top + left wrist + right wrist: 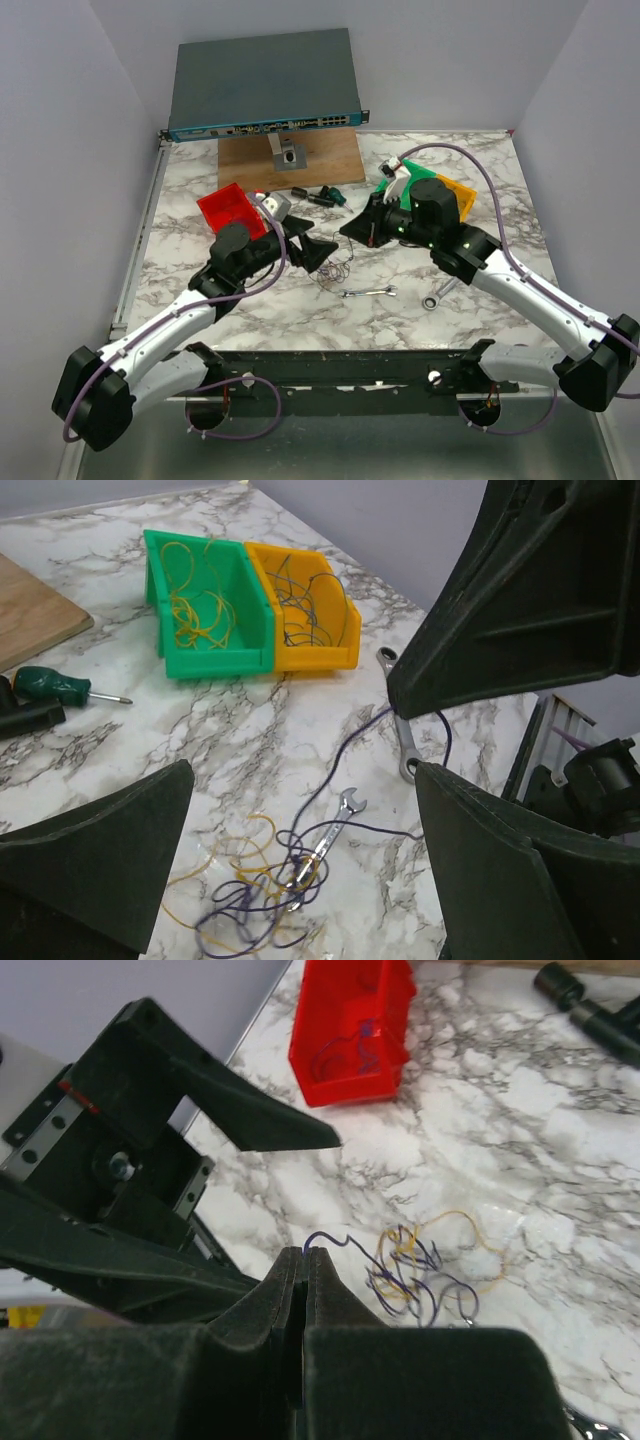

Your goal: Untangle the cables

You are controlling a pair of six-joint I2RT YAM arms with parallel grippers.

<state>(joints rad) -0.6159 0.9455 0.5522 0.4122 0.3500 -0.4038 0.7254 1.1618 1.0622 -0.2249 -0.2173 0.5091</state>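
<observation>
The cables (338, 270) hang as a small tangle of thin purple-blue and yellow strands above the marble table (250, 300), between the two grippers. In the left wrist view the cables (250, 905) hang in front of a small silver wrench (335, 832). My left gripper (318, 246) hangs open above the tangle, nothing between its fingers (95, 865). My right gripper (305, 1252) is shut partway along one purple strand, which runs from the cables (425, 1265) up to its tips. In the left wrist view the right gripper (520, 600) fills the upper right.
A red bin (232, 210) stands behind the left arm; green (200, 605) and yellow (300, 605) bins each hold some strands. A second wrench (440, 294) lies to the right. A screwdriver (60, 685), a wooden board (290, 155) and a network switch (262, 85) are at the back.
</observation>
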